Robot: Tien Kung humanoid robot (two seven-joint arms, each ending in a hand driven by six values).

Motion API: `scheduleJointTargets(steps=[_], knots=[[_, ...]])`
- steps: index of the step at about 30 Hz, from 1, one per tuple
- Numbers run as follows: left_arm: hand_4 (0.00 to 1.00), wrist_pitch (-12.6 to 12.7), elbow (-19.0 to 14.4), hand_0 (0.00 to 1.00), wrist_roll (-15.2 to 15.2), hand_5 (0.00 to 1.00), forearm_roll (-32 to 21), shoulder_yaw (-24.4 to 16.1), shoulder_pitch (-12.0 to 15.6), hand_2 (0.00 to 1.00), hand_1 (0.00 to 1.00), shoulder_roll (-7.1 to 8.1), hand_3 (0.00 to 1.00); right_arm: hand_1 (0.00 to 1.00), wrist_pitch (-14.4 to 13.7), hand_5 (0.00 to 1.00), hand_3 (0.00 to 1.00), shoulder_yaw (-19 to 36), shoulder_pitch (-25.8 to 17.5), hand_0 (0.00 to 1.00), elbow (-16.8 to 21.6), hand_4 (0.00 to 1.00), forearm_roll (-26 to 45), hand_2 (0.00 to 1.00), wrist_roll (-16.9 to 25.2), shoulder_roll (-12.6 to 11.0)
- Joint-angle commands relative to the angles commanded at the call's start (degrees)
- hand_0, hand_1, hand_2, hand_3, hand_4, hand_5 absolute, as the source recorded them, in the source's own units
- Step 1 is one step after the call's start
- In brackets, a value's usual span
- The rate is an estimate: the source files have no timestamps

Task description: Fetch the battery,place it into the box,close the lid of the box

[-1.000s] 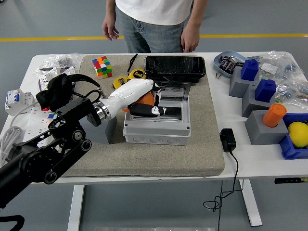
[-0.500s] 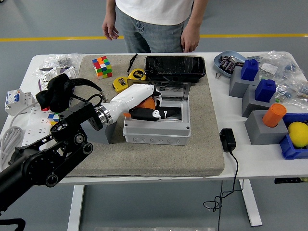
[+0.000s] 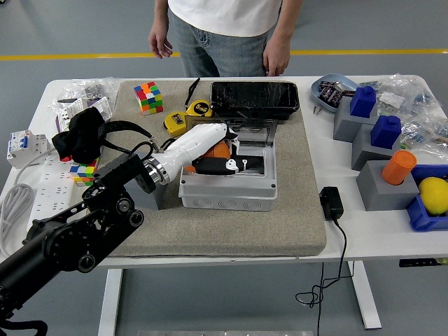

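Head view: left hand [image 3: 218, 150] over unlabelled box [image 3: 229, 183].

**White workbench on a grey shop floor**

A white height-adjustable table [image 3: 364, 241] stands on a smooth grey floor [image 3: 70, 28]. Beyond the table's far edge runs a yellow painted floor line [image 3: 77, 56]. Even overhead light falls across the tabletop.

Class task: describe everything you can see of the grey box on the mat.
The grey box looks like a plastic electrical enclosure: rectangular, with round knock-out marks along its front wall. It sits flat mid-mat, its see-through lid open behind it. The left hand, white with black fingers, reaches into its open top, over something orange.
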Motion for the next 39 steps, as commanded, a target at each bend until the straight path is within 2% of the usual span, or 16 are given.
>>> scheduleJointTargets(steps=[23,33,39], knots=[[0.941,4.55,8.99,0.023,-2.94,0.833,4.05,-1.98,-2.11,0.002,0.002,-6.61,0.002,0.898,0.13,0.998,0.841,-0.21,0.57,0.954,0.0,0.998,0.27,0.822,0.08,0.12],[0.954,7.21,12.36,0.027,-4.89,0.823,5.3,-2.14,-3.0,0.002,0.002,-6.68,0.002,0.899,0.2,0.998,0.841,-0.17,0.67,0.954,0.0,0.998,0.23,0.822,0.03,0.08],[0.958,7.81,12.66,0.037,-5.26,0.815,6.05,-2.08,-3.13,0.002,0.002,-6.68,0.002,0.899,0.22,0.998,0.841,-0.32,0.68,0.954,0.0,0.998,0.4,0.822,0.11,0.13]])
